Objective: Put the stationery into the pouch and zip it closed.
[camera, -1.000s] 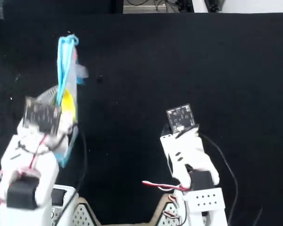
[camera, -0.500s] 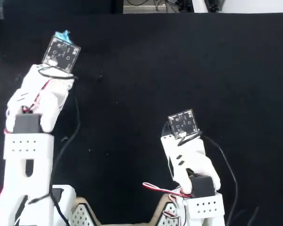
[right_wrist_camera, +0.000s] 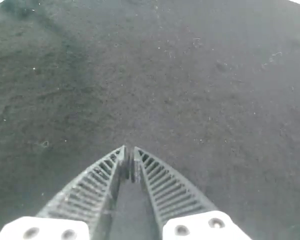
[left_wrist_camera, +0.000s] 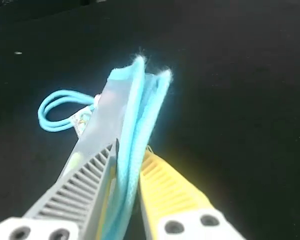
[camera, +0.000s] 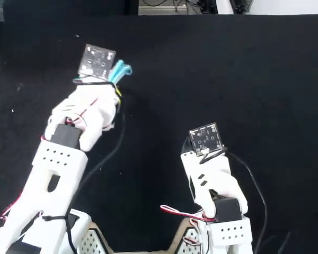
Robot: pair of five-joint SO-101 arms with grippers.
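My left gripper (left_wrist_camera: 126, 150) is shut on the light-blue pouch (left_wrist_camera: 135, 115), whose folded edge sticks out past the grey and yellow fingers. A blue cord loop (left_wrist_camera: 57, 110) hangs from the pouch's end. In the high view the left arm stretches toward the far left of the table, and a bit of the blue pouch (camera: 120, 71) shows beside its wrist. My right gripper (right_wrist_camera: 128, 162) is shut with nothing in it, hovering over bare black cloth; its arm (camera: 206, 159) sits near the front centre.
A black cloth (camera: 228, 79) covers the whole table. Cables and equipment (camera: 191, 6) lie past the far edge. The arm bases (camera: 138, 241) stand at the front edge.
The left arm swung from the near left out to the far left, then rightward, carrying the pouch, which now is mostly hidden under its wrist. The right arm stayed still.
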